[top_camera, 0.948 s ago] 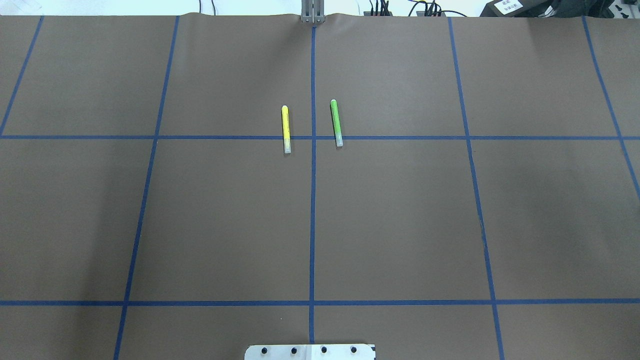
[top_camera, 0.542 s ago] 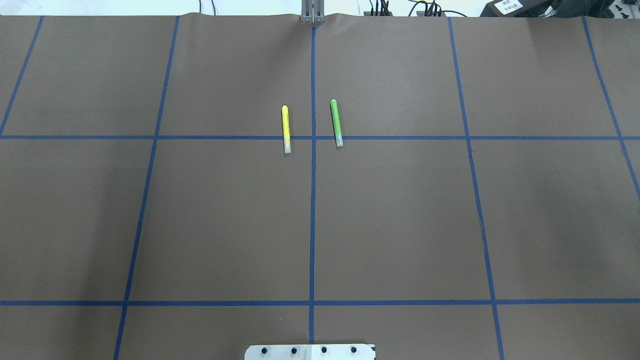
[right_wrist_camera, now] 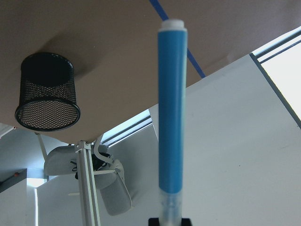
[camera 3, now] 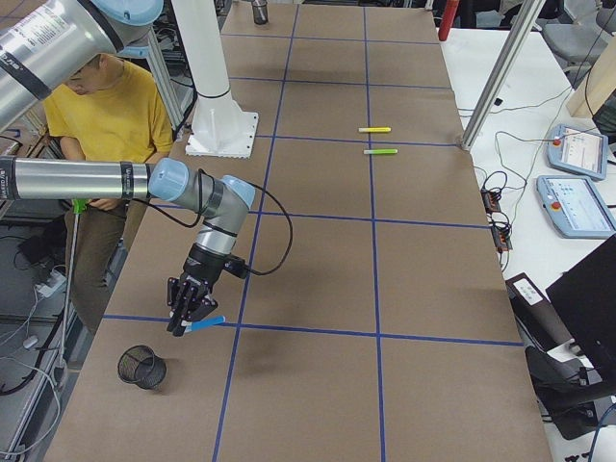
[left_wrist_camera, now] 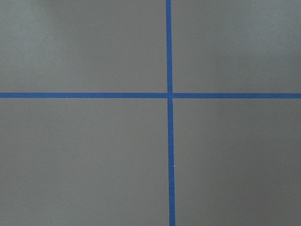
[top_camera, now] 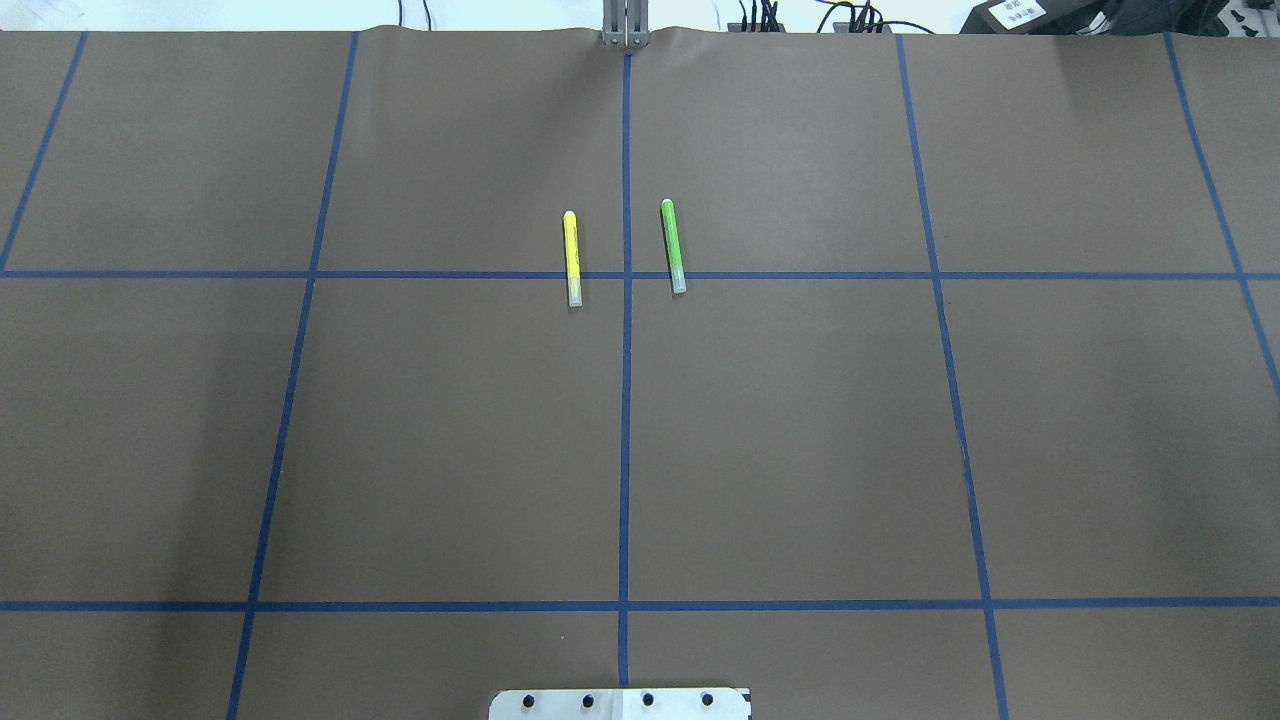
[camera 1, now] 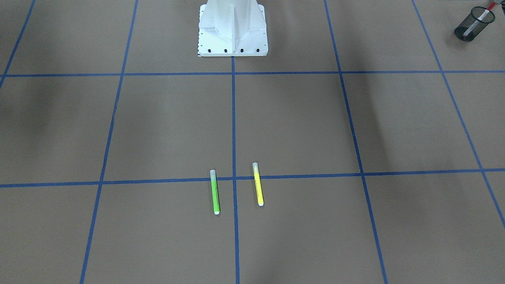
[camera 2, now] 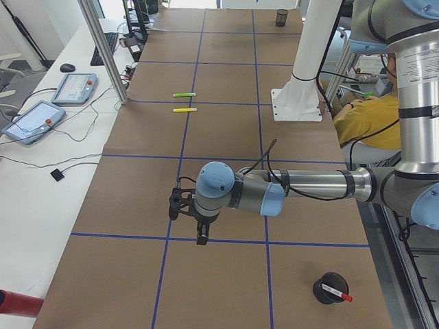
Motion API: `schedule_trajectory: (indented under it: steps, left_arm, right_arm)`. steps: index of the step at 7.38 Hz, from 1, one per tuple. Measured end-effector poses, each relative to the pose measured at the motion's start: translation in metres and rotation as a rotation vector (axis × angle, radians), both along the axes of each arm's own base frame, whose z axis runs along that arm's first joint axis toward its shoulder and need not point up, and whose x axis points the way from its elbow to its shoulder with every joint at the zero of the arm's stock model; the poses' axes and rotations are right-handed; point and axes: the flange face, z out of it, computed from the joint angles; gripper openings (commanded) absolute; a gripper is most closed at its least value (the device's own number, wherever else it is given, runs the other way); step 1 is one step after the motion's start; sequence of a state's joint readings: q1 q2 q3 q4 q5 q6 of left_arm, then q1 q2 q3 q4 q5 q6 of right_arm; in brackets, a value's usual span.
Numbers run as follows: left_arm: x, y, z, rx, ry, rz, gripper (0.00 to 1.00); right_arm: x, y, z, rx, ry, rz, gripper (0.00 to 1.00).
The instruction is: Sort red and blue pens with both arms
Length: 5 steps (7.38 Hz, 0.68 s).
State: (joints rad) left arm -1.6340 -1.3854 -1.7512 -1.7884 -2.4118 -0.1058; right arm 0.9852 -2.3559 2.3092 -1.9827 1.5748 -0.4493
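The blue pen [right_wrist_camera: 171, 108] fills the right wrist view, and my right gripper [camera 3: 181, 323] is shut on its translucent-capped end. In the exterior right view the blue pen [camera 3: 208, 321] sticks out sideways, high over the table, up and to the right of a black mesh cup [camera 3: 141, 367]; the same mesh cup [right_wrist_camera: 47, 92] shows in the right wrist view. The red pen [camera 2: 337, 294] stands in another black cup [camera 2: 330, 288] at my left end, also seen as the red pen [camera 1: 477, 19]. My left gripper [camera 2: 200, 237] hangs over a tape cross; it is open and empty.
A green marker [top_camera: 673, 245] and a yellow marker [top_camera: 572, 258] lie side by side at mid-table, across the centre tape line. The white robot base [camera 1: 232, 29] stands at the near edge. A person in a yellow shirt [camera 3: 115, 115] sits behind the robot.
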Motion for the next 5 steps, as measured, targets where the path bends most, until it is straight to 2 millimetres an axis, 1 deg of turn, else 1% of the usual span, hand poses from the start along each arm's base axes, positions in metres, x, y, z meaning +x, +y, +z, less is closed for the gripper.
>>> schedule_trajectory:
  steps: [2, 5]
  left_arm:
    - [0.000, -0.001, -0.002, 0.004, 0.002, 0.001, 1.00]
    - [0.000, -0.002, -0.004, 0.011, 0.000, 0.002, 1.00]
  right_arm:
    - [0.008, 0.015, 0.014, -0.067, 0.017, -0.006, 0.00]
    - [0.012, 0.032, 0.019, -0.190, 0.028, 0.000, 0.00]
